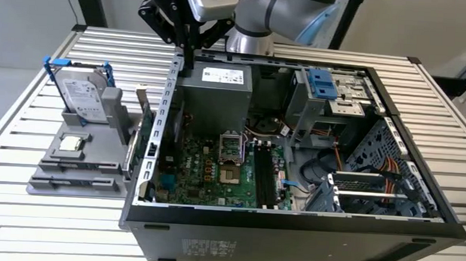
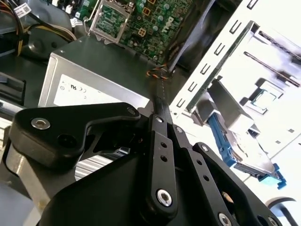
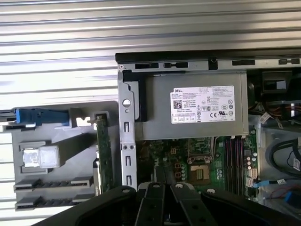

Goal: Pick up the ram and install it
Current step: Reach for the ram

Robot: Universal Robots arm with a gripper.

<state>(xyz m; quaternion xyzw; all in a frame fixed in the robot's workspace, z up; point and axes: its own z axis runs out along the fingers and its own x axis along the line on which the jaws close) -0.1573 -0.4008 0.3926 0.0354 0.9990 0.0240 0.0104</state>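
One computer case point(image 1: 291, 235), one hard drive point(image 1: 83, 96), one power supply point(image 1: 210, 105), one upright card point(image 3: 104, 155)

Hard drive point(image 1: 83, 96) stands in holder point(image 1: 77, 171); holder on exterior view's left of case point(image 1: 292, 228).

Open computer case point(image 1: 291, 235) on slatted table point(image 1: 20, 227), gripper point(image 1: 190, 59) above.
Gripper, fingers together, hangs over the case's rear corner by the power supply point(image 1: 215, 91); grey holder point(image 1: 46, 188) on the exterior view's left carries an upright blue-framed hard drive point(image 1: 83, 96).
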